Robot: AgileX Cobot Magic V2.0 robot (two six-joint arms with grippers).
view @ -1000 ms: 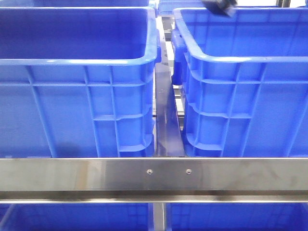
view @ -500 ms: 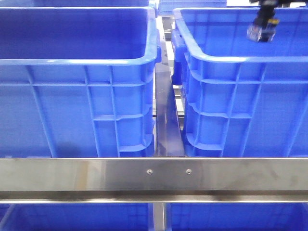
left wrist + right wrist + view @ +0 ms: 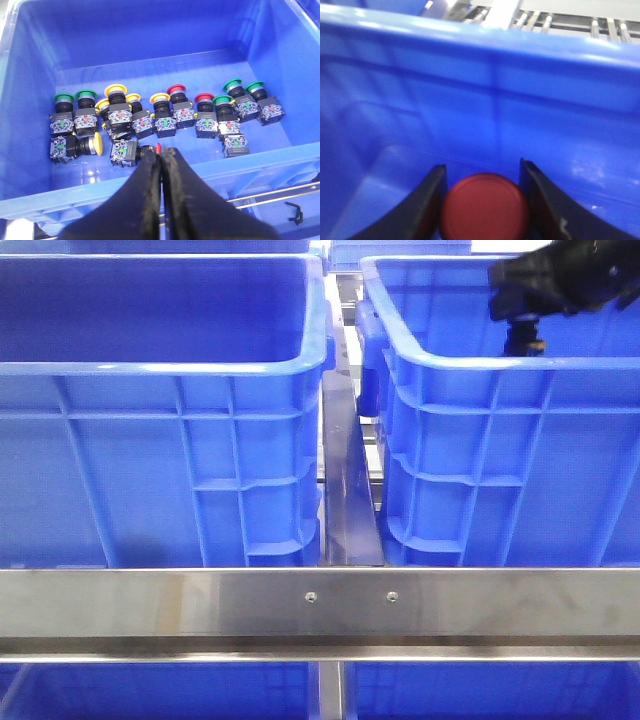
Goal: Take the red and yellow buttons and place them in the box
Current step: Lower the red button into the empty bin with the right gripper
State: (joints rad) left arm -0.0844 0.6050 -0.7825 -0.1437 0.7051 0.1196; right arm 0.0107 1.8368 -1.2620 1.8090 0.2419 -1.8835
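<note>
My right gripper [image 3: 482,169] is shut on a glossy red button [image 3: 485,207] and holds it inside the box [image 3: 480,480], close to its lighter-blue inner wall [image 3: 495,100]. In the front view the right arm [image 3: 560,280] reaches over the box's far right rim. My left gripper [image 3: 161,154] is shut and empty above the near wall of the other blue crate [image 3: 150,40]. Several buttons lie on that crate's floor: red ones [image 3: 176,90], yellow ones [image 3: 115,90] and green ones [image 3: 232,84]. One red-capped button [image 3: 158,148] lies on its side just past the left fingertips.
The darker crate [image 3: 150,470] stands left of the box with a narrow metal gap [image 3: 345,470] between them. A steel crossbar [image 3: 320,605] runs along the front. More blue crates sit below it.
The right arm has come down from the top right of the front view, carrying the button lower towards the box's rim. The crates have not moved.
</note>
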